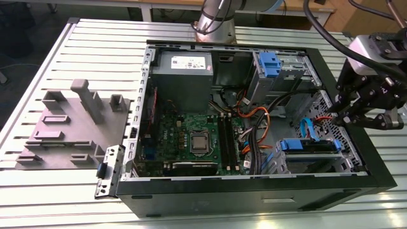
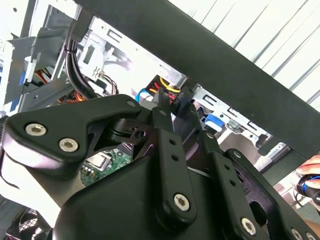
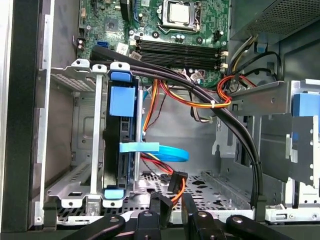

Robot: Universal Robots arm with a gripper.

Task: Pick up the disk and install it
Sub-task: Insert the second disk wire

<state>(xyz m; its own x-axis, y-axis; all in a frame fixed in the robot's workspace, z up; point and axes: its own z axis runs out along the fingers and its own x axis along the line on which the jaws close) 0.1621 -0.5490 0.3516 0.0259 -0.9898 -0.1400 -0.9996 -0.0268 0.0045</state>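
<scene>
The disk (image 1: 308,145), in its blue carrier, sits in the drive bay at the near corner of the open computer case (image 1: 375,162), on the exterior view's right. In the first wrist view the disk (image 3: 121,107) stands on edge between the bay's metal rails, a blue cable plugged beside it. My gripper (image 1: 357,121) hangs above the case's side wall on the exterior view's right, apart from the disk. Its black fingertips (image 3: 160,200) stand a narrow gap apart with nothing between them; the gripper (image 2: 174,106) is also in the second wrist view.
Black and orange cables (image 3: 235,125) run across the case beside the bay. A second blue carrier (image 1: 270,64) and the power-supply box (image 1: 184,67) sit at the far side. A grey fixture plate (image 1: 70,129) lies on the exterior view's left. A person's hand (image 2: 310,177) is by the case.
</scene>
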